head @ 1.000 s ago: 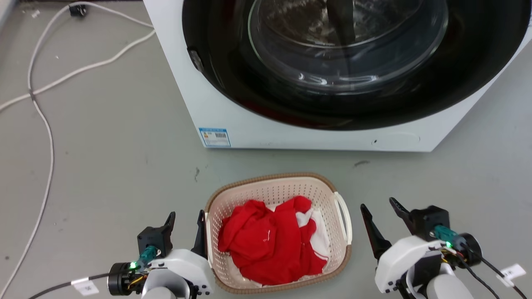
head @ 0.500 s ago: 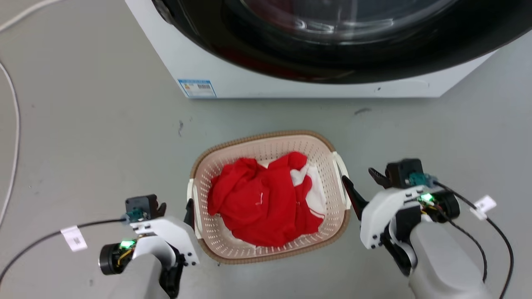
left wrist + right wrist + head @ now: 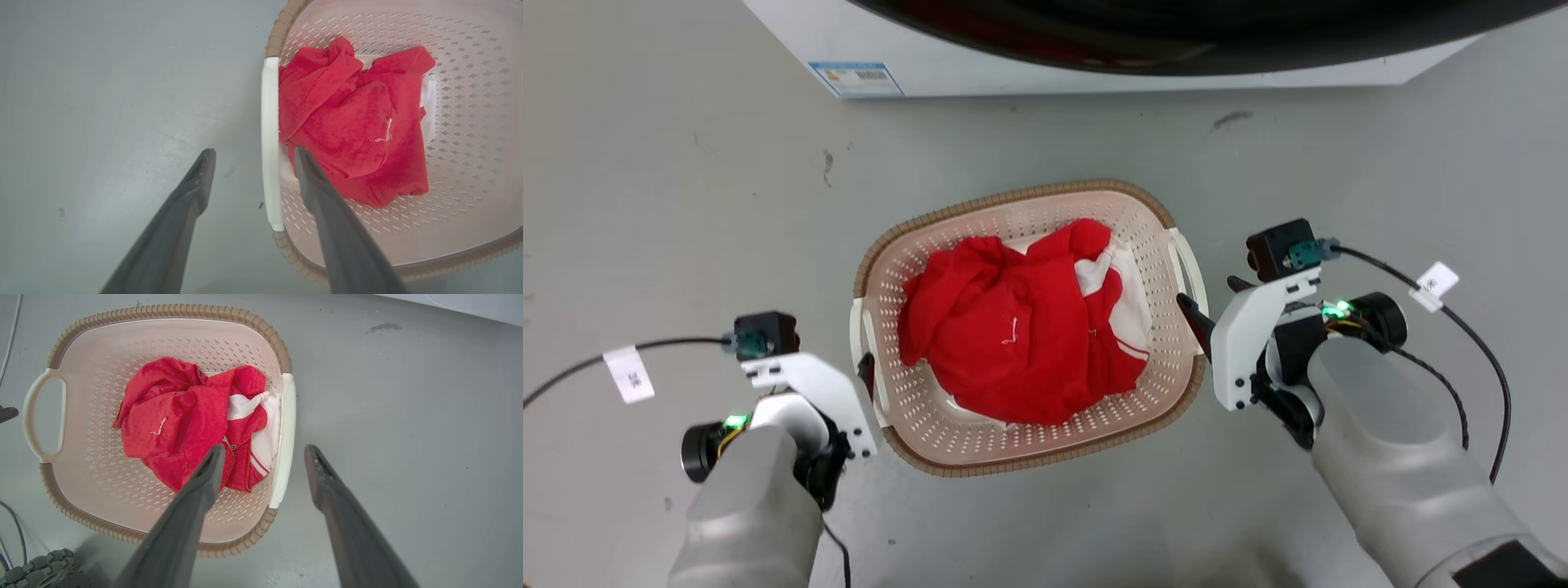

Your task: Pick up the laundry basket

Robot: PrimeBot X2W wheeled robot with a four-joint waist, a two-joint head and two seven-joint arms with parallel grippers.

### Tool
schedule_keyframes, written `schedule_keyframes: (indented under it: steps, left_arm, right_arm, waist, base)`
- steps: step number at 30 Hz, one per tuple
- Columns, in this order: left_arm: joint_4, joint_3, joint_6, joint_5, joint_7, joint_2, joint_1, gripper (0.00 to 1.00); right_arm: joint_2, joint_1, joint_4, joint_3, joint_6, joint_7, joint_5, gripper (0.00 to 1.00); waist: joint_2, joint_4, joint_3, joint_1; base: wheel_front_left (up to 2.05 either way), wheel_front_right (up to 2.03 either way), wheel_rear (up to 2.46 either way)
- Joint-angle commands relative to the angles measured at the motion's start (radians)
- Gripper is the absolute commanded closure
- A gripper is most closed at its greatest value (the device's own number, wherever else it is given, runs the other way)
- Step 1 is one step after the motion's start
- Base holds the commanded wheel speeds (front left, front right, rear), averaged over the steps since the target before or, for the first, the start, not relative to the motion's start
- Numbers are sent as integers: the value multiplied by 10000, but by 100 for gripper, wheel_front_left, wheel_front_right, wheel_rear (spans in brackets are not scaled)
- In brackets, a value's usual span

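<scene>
One laundry basket [image 3: 980, 433] sits on the grey floor [image 3: 686, 204] in front of a white washing machine [image 3: 1013, 49], which lies at the basket's 12 o'clock in the head view. The two robot tools flank the basket, one at each of its two white side handles.

The left tool [image 3: 254, 150] is at the basket's 8 o'clock. Its two dark fingers are spread wide and straddle the left handle [image 3: 269, 134], one over the floor and one over the basket's inside. The right tool [image 3: 264, 447], at 3 o'clock, is parted just as widely across the right handle [image 3: 286, 428]. Neither tool has closed on anything, and it cannot be told whether the fingers touch the plastic.

The basket holds a crumpled red garment [image 3: 1005, 327] heaped in the middle. White cloth [image 3: 1131, 302] shows beneath it towards 3 o'clock, and how many pieces make up that cloth cannot be told.

The head view takes in the machine's base, with one blue-edged label [image 3: 854, 79] at 11 o'clock, and both pale forearms. The right wrist view looks across the basket to the open loop of the far handle at 9 o'clock, and also shows red stripes on the white cloth. The left wrist view brings the left handle close, running straight between its fingers.
</scene>
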Motion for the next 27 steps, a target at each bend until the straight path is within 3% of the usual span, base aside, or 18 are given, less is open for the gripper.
schedule_keyframes:
  steps: [1,15,27]
  left_arm:
    - [64,-6,-45,-16,37,49,-260,0]
    - [1093,-330,-140,-30,726,115,-2077,0]
    - [1519,-384,-268,-328,1381,-93,-2790,0]
  right_arm:
    - [35,-248,136,81,-6,58,106,0]
    - [80,-2195,1941,1234,-6,425,866,0]
    - [103,-2708,2386,1756,-6,1104,1509,0]
  waist:
    - [0,-45,241,-2]
    - [0,117,1548,-2]
    - [0,274,2248,-2]
  base:
    - [0,0,0]
    - [0,0,0]
    - [0,0,0]
